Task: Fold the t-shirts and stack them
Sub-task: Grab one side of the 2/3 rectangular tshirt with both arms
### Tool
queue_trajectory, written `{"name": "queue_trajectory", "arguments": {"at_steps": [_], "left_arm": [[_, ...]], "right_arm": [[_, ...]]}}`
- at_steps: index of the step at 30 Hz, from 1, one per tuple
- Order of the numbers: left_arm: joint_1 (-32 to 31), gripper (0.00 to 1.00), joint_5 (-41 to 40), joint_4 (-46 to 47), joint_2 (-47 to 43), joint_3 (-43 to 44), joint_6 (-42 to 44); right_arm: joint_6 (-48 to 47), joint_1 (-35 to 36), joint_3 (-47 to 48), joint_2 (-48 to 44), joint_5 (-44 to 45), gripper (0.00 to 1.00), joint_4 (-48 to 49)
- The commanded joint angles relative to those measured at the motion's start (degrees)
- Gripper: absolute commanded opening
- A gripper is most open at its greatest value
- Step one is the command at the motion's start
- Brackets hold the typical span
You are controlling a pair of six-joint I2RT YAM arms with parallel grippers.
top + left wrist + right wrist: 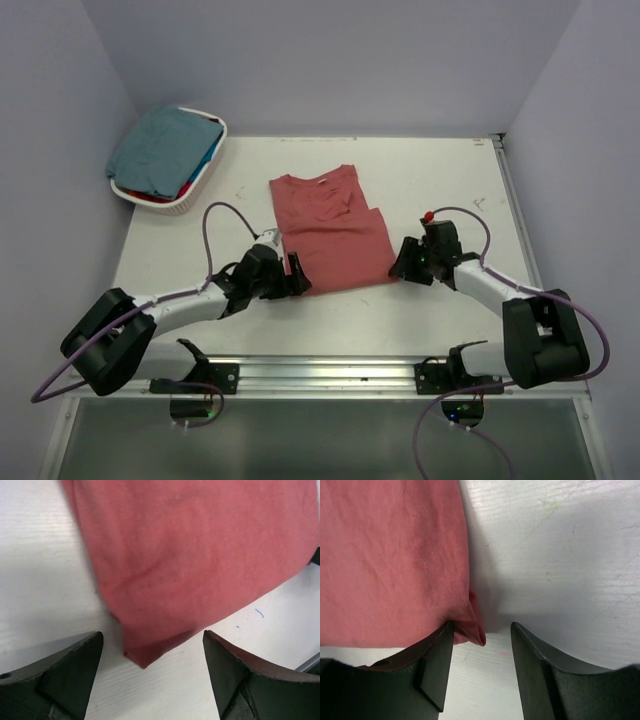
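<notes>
T-shirt (330, 235) in brick red lies flat in the middle of the table (450, 190), folded narrow, its near hem toward the arms; a teal shirt (165, 150) sits in the basket (203, 190) at the far left. The left gripper (152, 645) stands wide around the near-left corner, pinching nothing. The right gripper (482, 630) is narrower, jaws apart, with the near-right corner just against one finger. For a clean fold, both should bite every layer at the corners, lift evenly, and carry the hem toward the collar without dragging.
</notes>
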Motion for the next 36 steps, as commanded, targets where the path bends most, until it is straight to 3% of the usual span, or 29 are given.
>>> {"name": "queue_trajectory", "arguments": {"at_steps": [1,4,9,12,15,16,18,20,22,27,33,36], "left_arm": [[-0.66,0.87,-6.02,-19.3,-1.25,-1.78,-1.73],[-1.19,0.88,-6.55,-19.93,-2.31,-2.04,-2.43],[-1.36,0.88,-4.63,-14.5,4.08,-3.36,-2.7],[-1.97,0.83,-2.08,-10.63,8.84,-3.71,-3.57],[-3.2,0.71,-0.93,-7.29,12.96,-4.07,-4.1],[-3.47,0.6,-0.93,-7.01,13.94,-4.15,-4.11],[-4.17,0.5,1.26,-4.47,16.48,-4.16,-4.19],[-4.61,0.23,1.62,-3.67,18.07,-4.24,-4.11],[-4.88,0.0,1.71,-3.85,18.87,-4.07,-4.02],[-4.97,0.0,0.3,-5.34,18.34,-3.54,-3.05],[-4.97,0.0,-0.14,-8.13,16.59,-2.4,-1.47],[-4.97,0.0,0.56,-8.59,13.69,-2.05,-0.33]], "right_arm": [[0.29,0.03,0.36,1.58,-1.09,0.54,2.32],[0.3,-0.05,0.36,2.1,-1.36,0.54,2.76],[0.47,-0.05,0.45,2.46,-1.45,0.52,3.29],[0.47,-0.05,0.1,2.46,-1.36,0.49,3.47],[0.56,-0.05,0.01,2.46,-1.45,0.42,3.82],[0.56,0.03,0.01,2.37,-1.36,0.41,3.91],[0.56,0.03,-0.08,2.37,-1.45,0.36,4.08],[0.56,0.03,-0.17,2.46,-1.8,0.3,4.26],[0.38,-0.05,-0.26,2.37,-2.24,0.14,4.26],[0.21,0.03,-1.13,0.53,-2.94,0.0,4.26],[-0.32,0.38,-2.01,-5.88,-4.44,0.0,-0.83],[-0.76,1.0,-2.1,-14.13,-4.44,0.0,-6.19]]}}
